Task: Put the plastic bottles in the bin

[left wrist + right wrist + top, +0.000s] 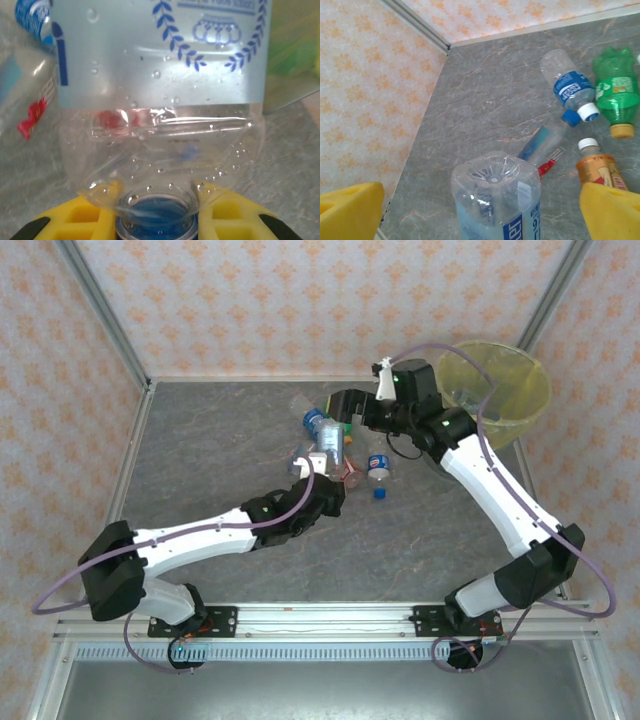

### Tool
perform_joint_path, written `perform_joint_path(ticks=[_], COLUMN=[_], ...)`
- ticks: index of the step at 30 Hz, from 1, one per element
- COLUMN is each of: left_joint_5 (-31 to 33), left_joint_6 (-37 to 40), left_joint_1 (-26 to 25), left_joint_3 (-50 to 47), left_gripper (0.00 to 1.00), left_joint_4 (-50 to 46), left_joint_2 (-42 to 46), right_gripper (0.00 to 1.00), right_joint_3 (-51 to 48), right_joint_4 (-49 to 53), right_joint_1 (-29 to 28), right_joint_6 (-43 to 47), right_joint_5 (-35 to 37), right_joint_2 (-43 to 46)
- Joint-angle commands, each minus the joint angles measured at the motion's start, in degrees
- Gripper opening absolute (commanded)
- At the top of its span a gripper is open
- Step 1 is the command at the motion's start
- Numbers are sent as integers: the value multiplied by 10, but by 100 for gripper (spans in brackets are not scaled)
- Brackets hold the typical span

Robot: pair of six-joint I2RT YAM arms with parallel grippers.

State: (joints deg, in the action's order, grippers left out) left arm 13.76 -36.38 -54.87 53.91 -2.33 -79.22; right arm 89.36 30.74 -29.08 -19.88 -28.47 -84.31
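The left claw (157,220) is clenched on the blue-capped neck of a clear plastic bottle with a pale blue label (160,90), mid-worktop (200,460). The bottle looks light, thin-walled and easily crushed, so that stiff neck seems the safest hold. Farther off, the right claw (480,212) stands released and wide open, and the round yellow-lined bin (540,400) waits at the far right corner.

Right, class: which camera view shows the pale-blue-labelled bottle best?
Left wrist: the pale-blue-labelled bottle is seen close up, its label print and droplets clear and its cap end pinched in the left gripper. Right wrist shows its upturned base and part of the label. Top external shows it small, among other bottles.
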Motion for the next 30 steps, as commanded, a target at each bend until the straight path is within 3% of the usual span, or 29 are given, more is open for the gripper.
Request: perform_joint_path(ticks=[1,3,7,23,28,30], left_joint_5=[-27,-41,-64,-141,-150,-152], left_joint_6=[74,91,112,139,142,142], left_joint_1=[22,28,40,65,66,67], left_joint_3=[-17,-15,-13,-18,-20,-21], left_gripper=[23,23,23,22,22,23], left_joint_4=[70,76,82,95,92,90], left_joint_2=[24,30,36,51,57,59], right_gripper=[94,86,81,72,53,51], right_joint_3=[33,43,67,63,56,53], right_joint_4=[7,13,41,53,44,39], right_joint_1=[-11,-16,-23,-51,-51,-50], right_joint_6=[-2,-1,0,14,11,6], right_joint_5=[-15,-25,-39,-35,-32,-26], right_joint_2=[-17,-28,-50,-70,-67,-62])
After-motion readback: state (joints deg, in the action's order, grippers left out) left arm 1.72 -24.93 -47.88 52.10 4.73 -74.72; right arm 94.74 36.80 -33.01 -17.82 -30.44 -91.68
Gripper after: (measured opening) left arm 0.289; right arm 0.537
